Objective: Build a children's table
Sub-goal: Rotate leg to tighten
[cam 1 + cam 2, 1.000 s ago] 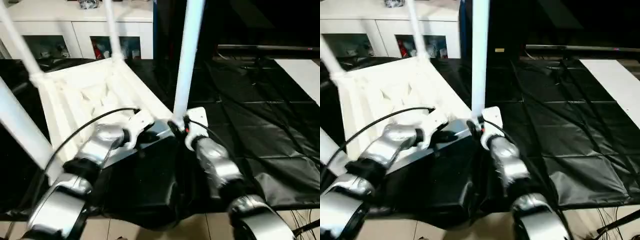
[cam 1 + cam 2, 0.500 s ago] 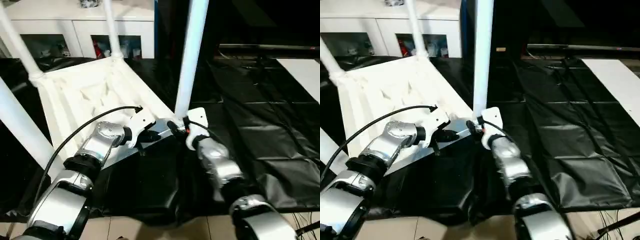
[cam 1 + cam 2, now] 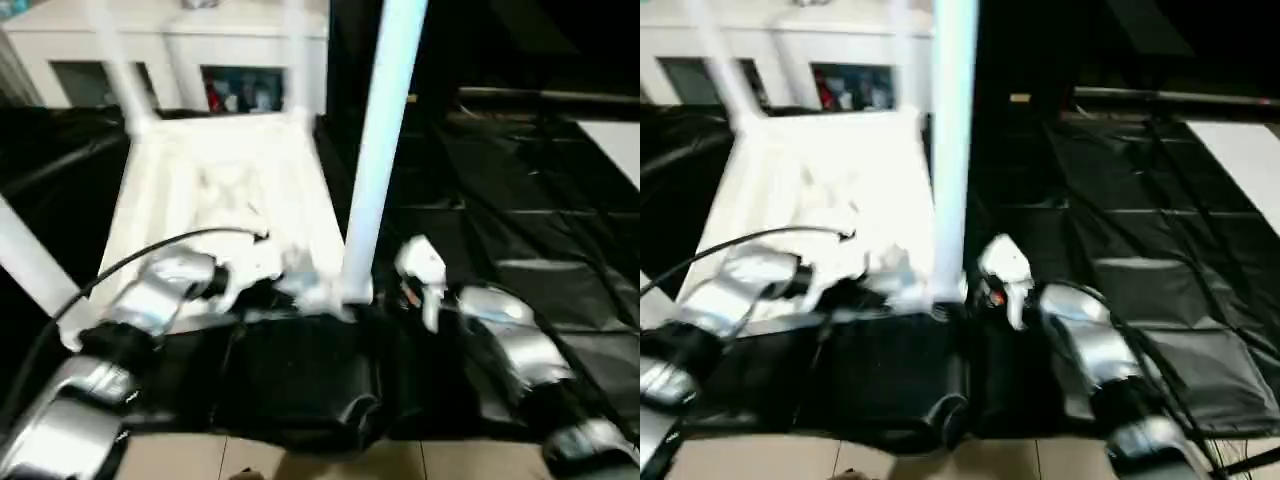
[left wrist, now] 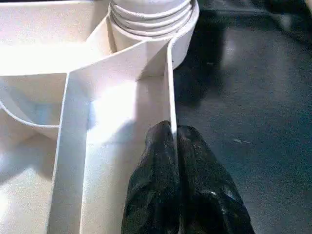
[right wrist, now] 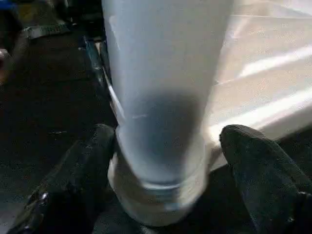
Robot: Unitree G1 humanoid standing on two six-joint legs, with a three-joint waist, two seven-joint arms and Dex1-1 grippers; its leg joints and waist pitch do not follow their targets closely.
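Children's table (image 3: 215,190) upside down on black sheeting, legs up. Nearest leg (image 3: 380,150) upright in the near right corner socket, long axis vertical. Right gripper (image 5: 165,161) spread wide, leg base between its fingers, touching neither. Left gripper (image 4: 178,161) pinched together on the rim by that socket, equally near.

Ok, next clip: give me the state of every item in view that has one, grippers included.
children's table: upside down on the black sheet, ribbed underside up.
near right leg: upright, seated in its corner socket.
far legs: upright in their sockets.
left gripper: shut, pinching the table's edge wall beside a corner socket.
right gripper: open, fingers either side of the leg's base, one clearly apart from it.
cabinet: doors closed.
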